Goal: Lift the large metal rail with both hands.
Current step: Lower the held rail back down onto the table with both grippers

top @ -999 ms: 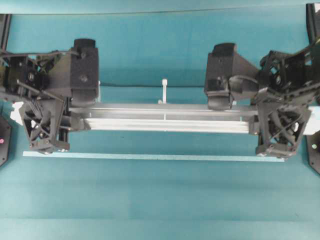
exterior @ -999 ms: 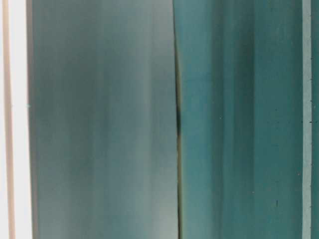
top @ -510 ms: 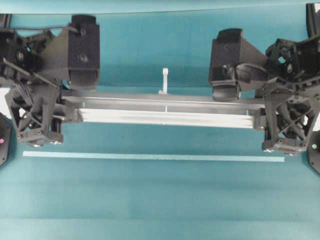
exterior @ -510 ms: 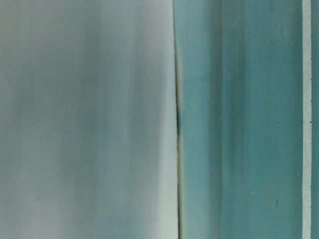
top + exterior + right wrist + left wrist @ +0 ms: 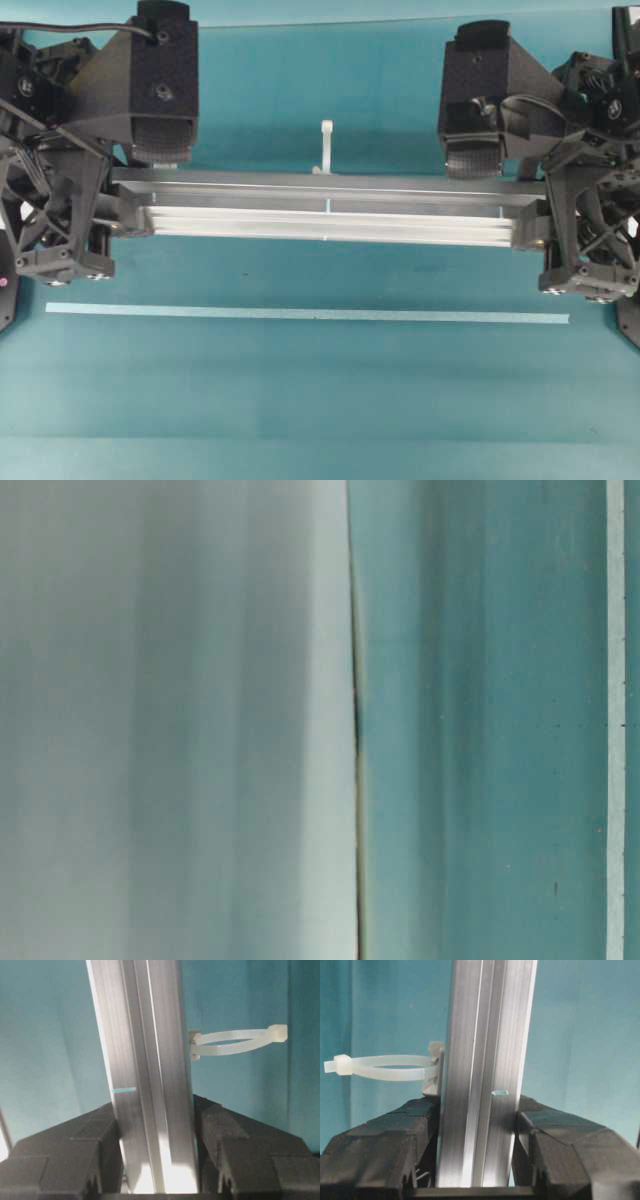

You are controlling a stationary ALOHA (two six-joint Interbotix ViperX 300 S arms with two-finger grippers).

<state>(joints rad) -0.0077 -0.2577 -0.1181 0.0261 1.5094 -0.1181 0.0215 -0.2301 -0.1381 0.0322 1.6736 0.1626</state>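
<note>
Grooved aluminium large metal rail (image 5: 330,212), ends clamped by black lattice pincers

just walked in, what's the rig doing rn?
Two arms are holding the large metal rail, one at each end. The left pincer and the right pincer are each shut on the rail, their fingers pressing both of its sides. The overhead view shows the rail level between them, running parallel to the pale tape strip that lies flat on the teal table. A white zip tie loops off one side of the rail.
</note>
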